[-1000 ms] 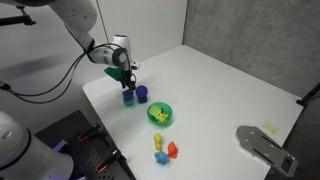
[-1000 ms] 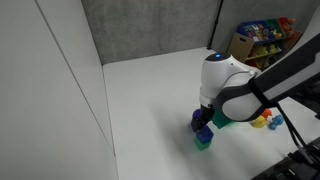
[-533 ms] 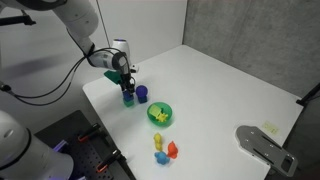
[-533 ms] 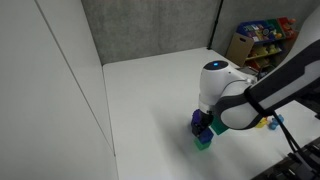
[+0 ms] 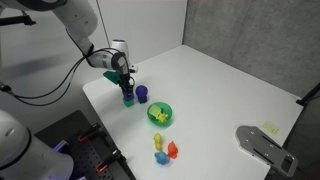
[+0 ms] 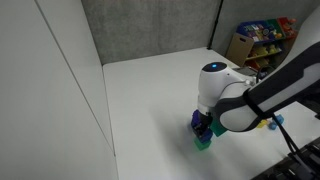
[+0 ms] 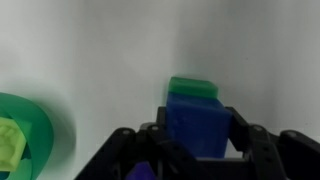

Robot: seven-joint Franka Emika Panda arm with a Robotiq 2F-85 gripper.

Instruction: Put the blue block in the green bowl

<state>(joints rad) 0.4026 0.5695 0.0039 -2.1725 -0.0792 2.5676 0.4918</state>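
The blue block [image 7: 198,120] stands on top of a small green block [image 7: 193,87], and both black fingers of my gripper [image 7: 198,135] press against its two sides. In both exterior views the gripper [image 5: 127,86] [image 6: 205,127] is lowered over this little stack near the table's corner; the green block [image 6: 203,142] shows beneath it. The green bowl [image 5: 160,114] [image 7: 30,130] sits a short way off and holds a yellow piece [image 7: 8,140].
A rounded blue-purple cylinder [image 5: 142,94] stands right beside the stack, between it and the bowl. Yellow and orange toys [image 5: 165,150] lie nearer the table's front edge. A grey device [image 5: 262,145] rests at the table's right edge. A shelf of boxes [image 6: 262,40] stands beyond the table.
The fingers have drawn in onto the blue block. The arm has sunk slightly over the stack; the blocks have not moved.
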